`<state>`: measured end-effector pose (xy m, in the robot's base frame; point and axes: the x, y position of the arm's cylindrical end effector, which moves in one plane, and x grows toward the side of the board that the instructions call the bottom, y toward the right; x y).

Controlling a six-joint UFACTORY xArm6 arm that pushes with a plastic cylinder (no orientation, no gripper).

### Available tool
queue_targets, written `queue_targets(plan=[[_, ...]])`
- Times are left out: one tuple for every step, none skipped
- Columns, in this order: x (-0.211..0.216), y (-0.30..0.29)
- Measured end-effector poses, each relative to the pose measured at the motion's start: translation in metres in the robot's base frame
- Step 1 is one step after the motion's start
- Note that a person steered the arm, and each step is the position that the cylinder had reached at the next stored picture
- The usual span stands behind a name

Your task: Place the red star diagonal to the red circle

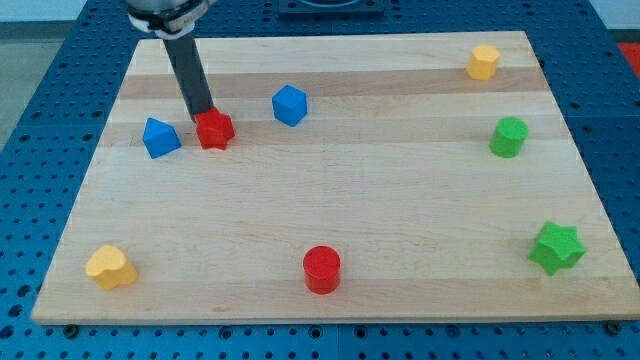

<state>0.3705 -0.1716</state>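
Observation:
The red star (215,130) lies in the upper left part of the wooden board (330,200). My tip (201,113) touches the star's upper left edge; the rod rises from there to the view's top. The red circle (322,269) stands near the board's bottom edge, about the middle, far below and to the right of the star.
A blue block (160,137) lies just left of the star and a blue hexagon-like block (289,105) to its right. A yellow heart (110,267) is at bottom left, a yellow block (483,62) at top right, a green cylinder (508,137) and green star (556,248) at right.

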Motion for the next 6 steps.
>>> queue_targets(plan=[[0.010,0.000],[0.013,0.000],[0.034,0.000],[0.043,0.000],[0.043,0.000],[0.027,0.002]])
